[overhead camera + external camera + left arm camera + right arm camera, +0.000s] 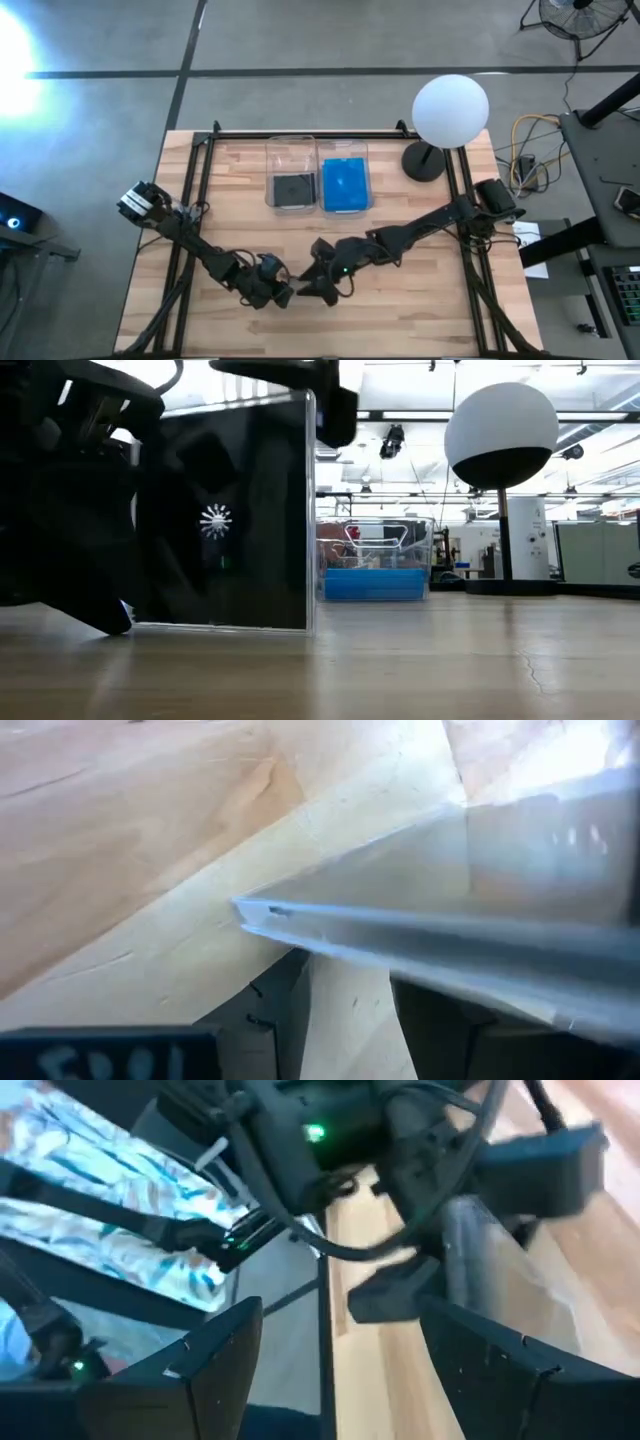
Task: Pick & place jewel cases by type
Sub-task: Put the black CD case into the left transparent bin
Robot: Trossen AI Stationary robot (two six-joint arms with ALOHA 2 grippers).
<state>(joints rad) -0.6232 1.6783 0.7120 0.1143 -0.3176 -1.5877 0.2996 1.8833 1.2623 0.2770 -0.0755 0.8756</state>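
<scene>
Pale wooden planks form the counter (400, 300), seen from above with two clear plastic bins side by side near its far edge. The left bin (291, 160) holds a dark grey jewel case (293, 188) lying flat. The right bin (344, 150), touching it, holds a bright blue jewel case (346, 185). A lamp with a white globe (451, 110) stands just to the right of the bins.

Both dark arms reach inward and low, meeting near the counter's front edge, well in front of the bins. The left gripper (277, 294) comes in from the left, arm bent at the elbow. The right gripper (318, 290) comes from the right, arm stretched long across the counter. Between them a black jewel case (225, 510) stands upright on its edge on the counter. In the low view a dark gripper grasps its left side; the left wrist view shows the case's clear edge close up. The right gripper's fingers (520, 1370) are spread apart.
</scene>
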